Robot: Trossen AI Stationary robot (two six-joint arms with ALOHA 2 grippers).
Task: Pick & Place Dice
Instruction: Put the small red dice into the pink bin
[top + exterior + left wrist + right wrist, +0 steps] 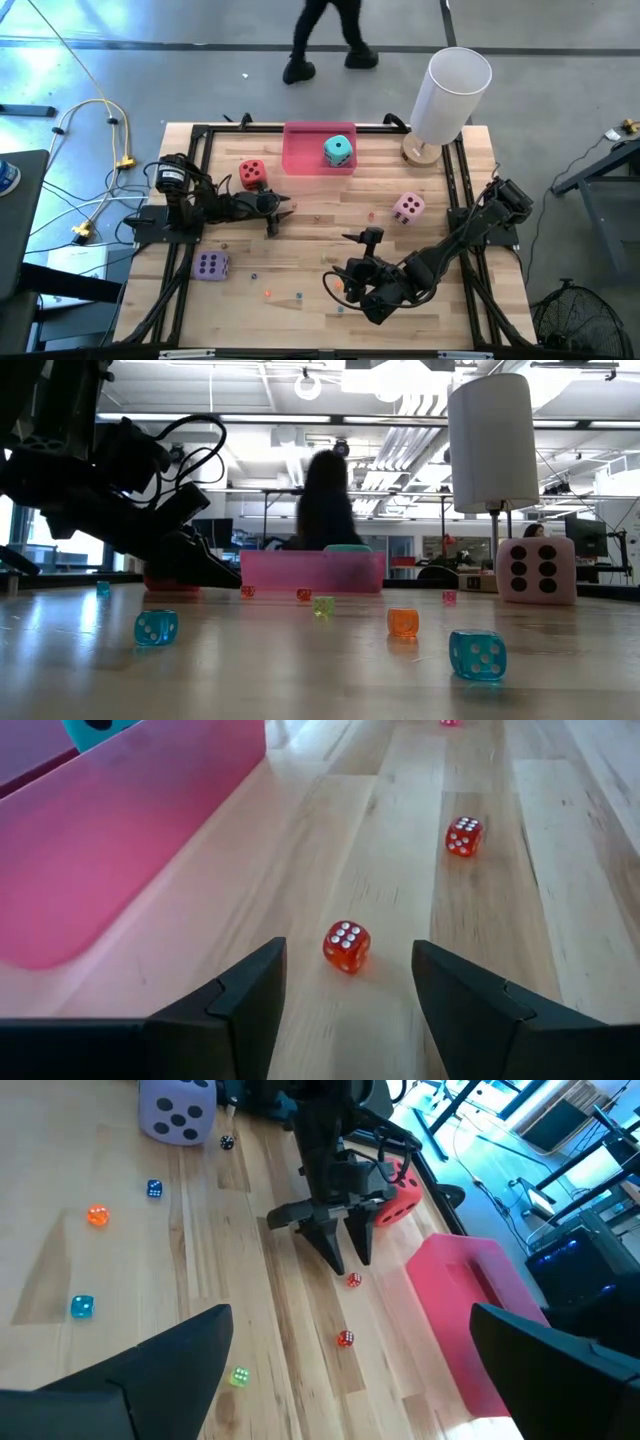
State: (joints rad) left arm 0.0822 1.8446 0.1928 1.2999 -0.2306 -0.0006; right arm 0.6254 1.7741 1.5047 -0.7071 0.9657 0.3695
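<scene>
My left gripper (pixel 279 214) is open, low over the table in front of the pink tray (pixel 318 160). A small red die (pixel 346 946) lies on the wood just off its fingertips, between their lines and untouched; a second small red die (pixel 463 836) lies farther on. The teal die (pixel 338 150) sits in the tray. The red die (pixel 252 173), pink die (pixel 408 208) and purple die (pixel 211 265) rest on the table. My right gripper (pixel 345 285) hangs open above the near middle, holding nothing.
A white lamp (pixel 445 95) stands at the far right corner. Small dice lie scattered: orange (pixel 97 1215), blue (pixel 153 1188), teal (pixel 82 1307), green (pixel 240 1376). A person walks beyond the table's far edge (pixel 325 40).
</scene>
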